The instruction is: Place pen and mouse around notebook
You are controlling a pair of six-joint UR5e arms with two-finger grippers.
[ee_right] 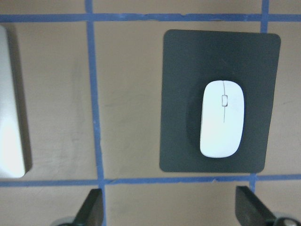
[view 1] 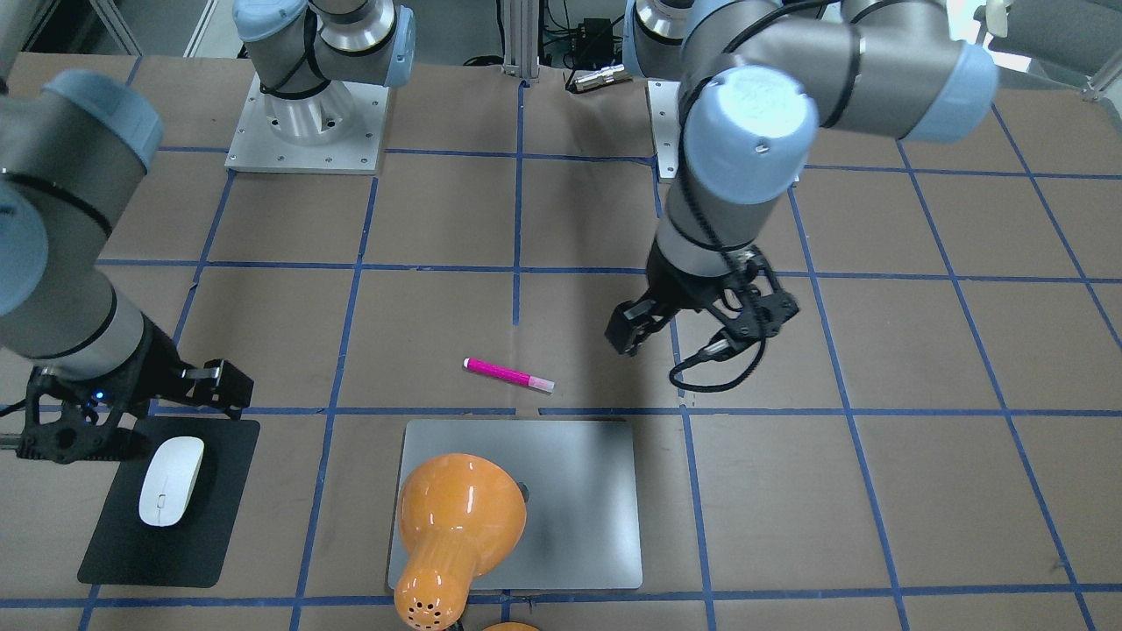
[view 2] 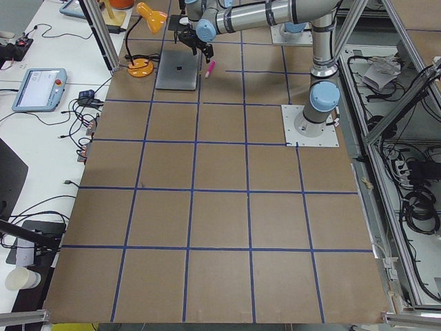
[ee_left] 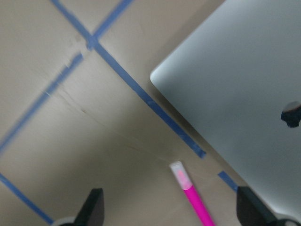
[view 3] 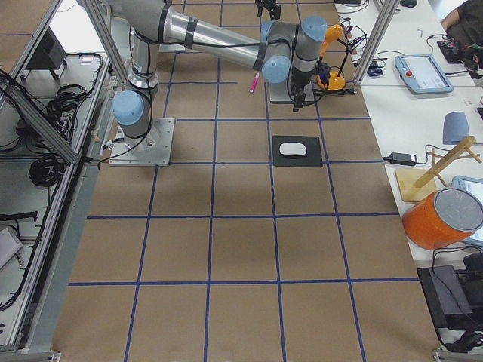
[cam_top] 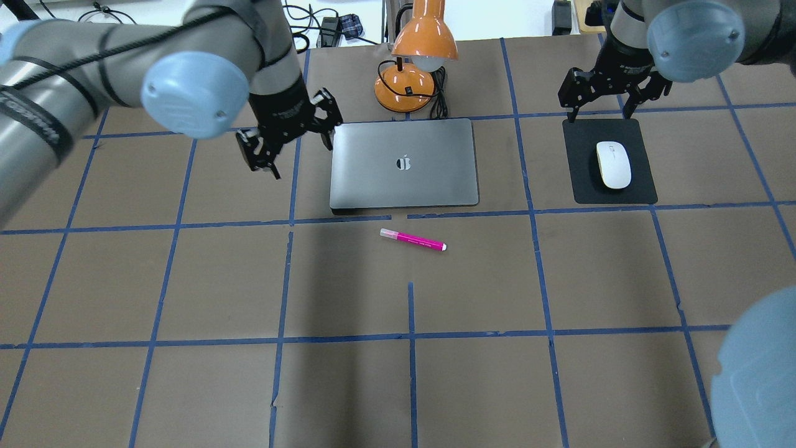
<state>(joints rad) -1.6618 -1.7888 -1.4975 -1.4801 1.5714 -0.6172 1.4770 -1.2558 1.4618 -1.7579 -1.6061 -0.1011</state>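
The magenta pen (cam_top: 412, 239) lies on the brown table just in front of the silver notebook (cam_top: 404, 163), apart from it. On a black mat (cam_top: 584, 186) to the notebook's right rests the white mouse (cam_top: 613, 164). My left gripper (cam_top: 295, 146) hangs open in the air by the notebook's left edge. Its wrist view looks down on the pen (ee_left: 190, 188) and a notebook corner (ee_left: 235, 94). Above the mat's far edge my right gripper (cam_top: 603, 102) is open, and its wrist view shows the mouse (ee_right: 222, 125) below. Neither gripper holds anything.
An orange desk lamp (cam_top: 413, 62) with a black cable stands just behind the notebook, its shade (view 1: 456, 517) covering part of the lid in the front-facing view. Blue tape lines grid the brown table.
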